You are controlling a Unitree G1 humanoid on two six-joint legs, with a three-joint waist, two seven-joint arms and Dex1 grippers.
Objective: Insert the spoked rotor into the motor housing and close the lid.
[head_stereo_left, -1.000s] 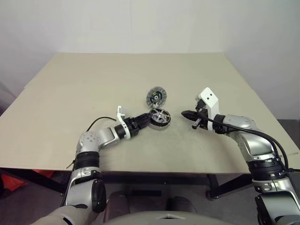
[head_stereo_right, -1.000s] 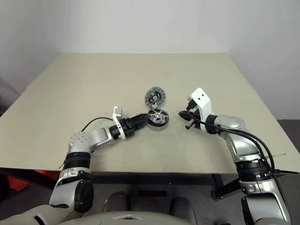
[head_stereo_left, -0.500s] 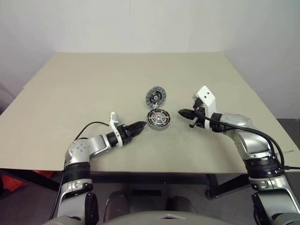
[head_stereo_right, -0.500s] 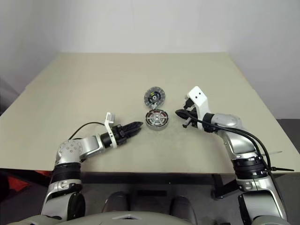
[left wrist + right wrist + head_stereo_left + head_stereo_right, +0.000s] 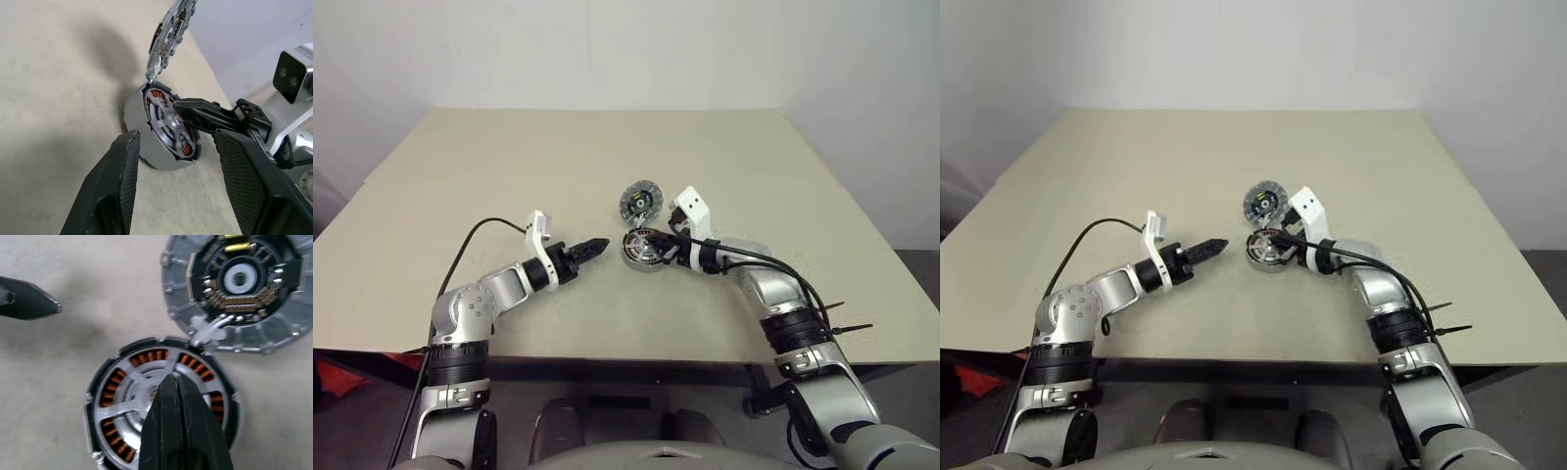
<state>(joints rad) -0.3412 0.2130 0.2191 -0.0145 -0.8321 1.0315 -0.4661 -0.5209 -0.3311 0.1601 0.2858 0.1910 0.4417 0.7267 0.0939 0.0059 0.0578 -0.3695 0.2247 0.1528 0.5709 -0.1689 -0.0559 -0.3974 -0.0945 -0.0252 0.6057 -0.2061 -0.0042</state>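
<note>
The spoked rotor point(image 5: 146, 396) sits inside the motor housing point(image 5: 95, 440), directly under the tips of the right gripper point(image 5: 172, 379), whose fingers are pressed together on the hub. Press straight down at the hub to seat it evenly. The lid point(image 5: 234, 289) lies flipped back just beyond; the left gripper point(image 5: 178, 147), partly spread and empty, waits alongside.

Light even and soft overhead; worktop point(image 5: 509, 166) evenly lit, no glare. Faint shadows under my arms. My left wrist view shows a broad soft shadow beside the motor housing point(image 5: 146, 142); near fingers point(image 5: 120, 191) slightly soft.
</note>
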